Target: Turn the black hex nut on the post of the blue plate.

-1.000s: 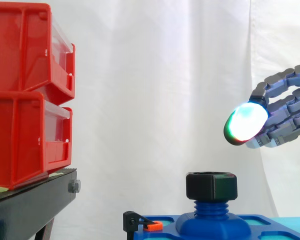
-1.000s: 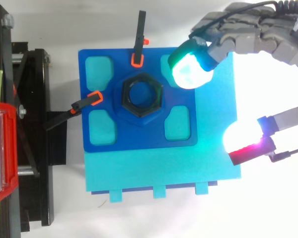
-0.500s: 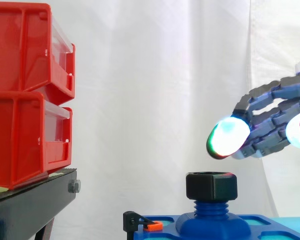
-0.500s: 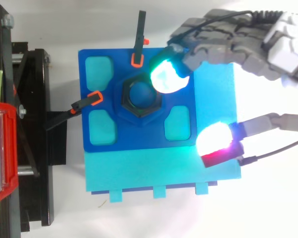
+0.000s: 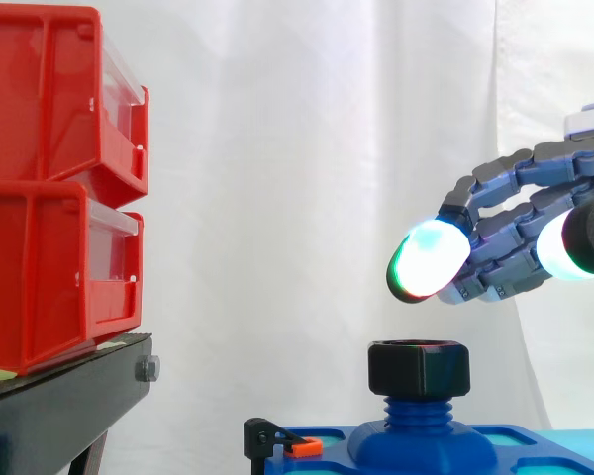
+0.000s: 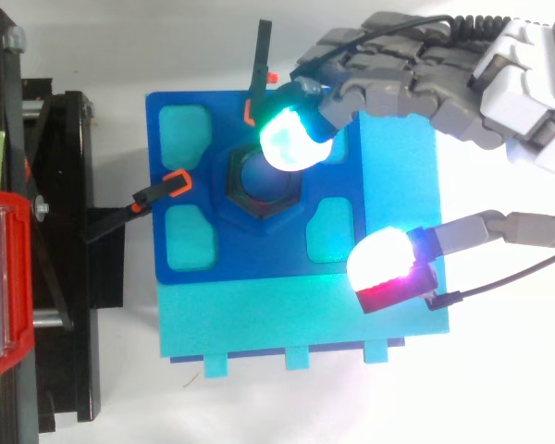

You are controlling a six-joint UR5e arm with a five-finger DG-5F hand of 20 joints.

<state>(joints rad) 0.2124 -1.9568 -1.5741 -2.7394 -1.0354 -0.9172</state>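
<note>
Side view: we see one black nut (image 5: 419,367) upright on its threaded post (image 5: 417,411), axis vertical. The robot hand (image 5: 505,242) hovers above, clear of it, fingers spread. Two red bins (image 5: 59,188) stand stacked at left.
Top view: the nut's bore faces up at the centre of the blue plate (image 6: 194,259), one glowing fingertip (image 6: 294,139) overlapping its rim.

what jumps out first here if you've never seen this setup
The open hand with glowing fingertips hovers just above the black hex nut on the post of the blue plate. Next, the two stacked red bins on the black stand at the side view's left.
</note>
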